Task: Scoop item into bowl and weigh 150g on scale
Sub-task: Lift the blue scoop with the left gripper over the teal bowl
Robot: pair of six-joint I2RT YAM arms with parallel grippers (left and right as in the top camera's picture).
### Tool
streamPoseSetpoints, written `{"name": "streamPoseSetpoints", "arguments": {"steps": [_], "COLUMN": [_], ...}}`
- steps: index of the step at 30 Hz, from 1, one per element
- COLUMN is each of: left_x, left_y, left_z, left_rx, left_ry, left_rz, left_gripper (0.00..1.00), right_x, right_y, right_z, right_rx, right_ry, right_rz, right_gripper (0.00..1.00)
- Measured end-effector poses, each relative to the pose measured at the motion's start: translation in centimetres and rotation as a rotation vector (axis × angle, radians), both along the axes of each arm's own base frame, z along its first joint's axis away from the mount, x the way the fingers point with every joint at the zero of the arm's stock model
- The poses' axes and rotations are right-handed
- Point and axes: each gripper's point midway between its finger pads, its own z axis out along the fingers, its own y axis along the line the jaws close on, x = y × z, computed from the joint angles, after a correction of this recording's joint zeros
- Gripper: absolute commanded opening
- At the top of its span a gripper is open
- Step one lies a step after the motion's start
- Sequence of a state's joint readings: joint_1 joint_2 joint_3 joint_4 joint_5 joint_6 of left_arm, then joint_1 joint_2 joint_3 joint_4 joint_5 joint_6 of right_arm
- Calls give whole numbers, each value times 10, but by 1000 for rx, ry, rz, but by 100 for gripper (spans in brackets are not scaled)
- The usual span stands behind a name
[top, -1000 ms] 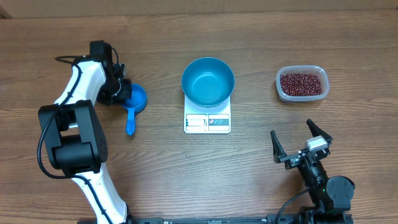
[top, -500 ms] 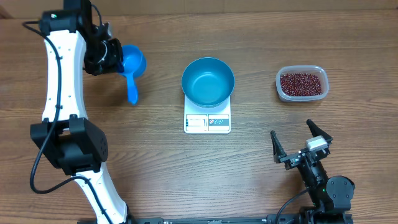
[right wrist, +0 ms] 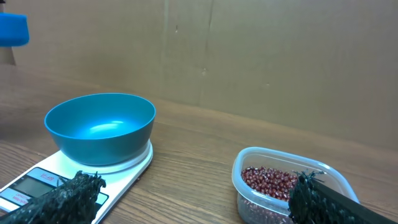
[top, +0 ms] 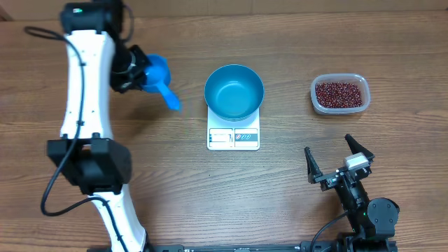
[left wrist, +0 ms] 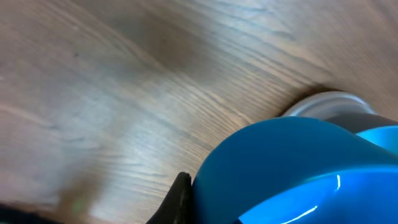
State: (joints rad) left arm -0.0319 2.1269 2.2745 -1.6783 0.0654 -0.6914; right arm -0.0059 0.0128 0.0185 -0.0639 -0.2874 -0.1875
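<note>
The left pincer [top: 134,70], clamped on the blue scoop [top: 157,73], has swung its handle toward the teal bowl [top: 234,92]. The right pincer [top: 327,150] stays wide open, unmoved.

Scoop [top: 157,77]: blue plastic, far left; round cup to the left, short handle slanting near and right.
Tub [top: 315,98]: clear plastic, rounded rectangle, far right, resting flat on the surface; its rim shows pale in the right wrist view.
Surface [top: 210,203]: brown wood grain running left to right, bare across the near middle.
Backdrop [right wrist: 280,56]: plain brown cardboard standing along the far edge.
</note>
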Motion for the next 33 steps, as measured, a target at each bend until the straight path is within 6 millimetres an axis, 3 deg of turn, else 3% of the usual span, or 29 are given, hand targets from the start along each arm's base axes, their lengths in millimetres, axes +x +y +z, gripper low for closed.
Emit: {"name": "streamPoseSetpoints", "arguments": {"steps": [9,22,26,33], "left_x": [-12,-21,-23,-26], "left_y": [-76,-170,-189,-197], "left_z": [0,2,3,4], "left_rx": [116,8,-37,-82], "left_ry": [-19,-90,-102,-83], "left_rz": [38,39,20,17], "left_gripper": [4,5,4,4], "right_x": [0,0,0,0], "right_y": [0,0,0,-1], "right_z": [0,0,0,4], "right_rx": [0,0,0,0], "right_ry": [0,0,0,-16], "right_rz": [0,0,0,-6], "right_gripper": [100,100,100,100]}}
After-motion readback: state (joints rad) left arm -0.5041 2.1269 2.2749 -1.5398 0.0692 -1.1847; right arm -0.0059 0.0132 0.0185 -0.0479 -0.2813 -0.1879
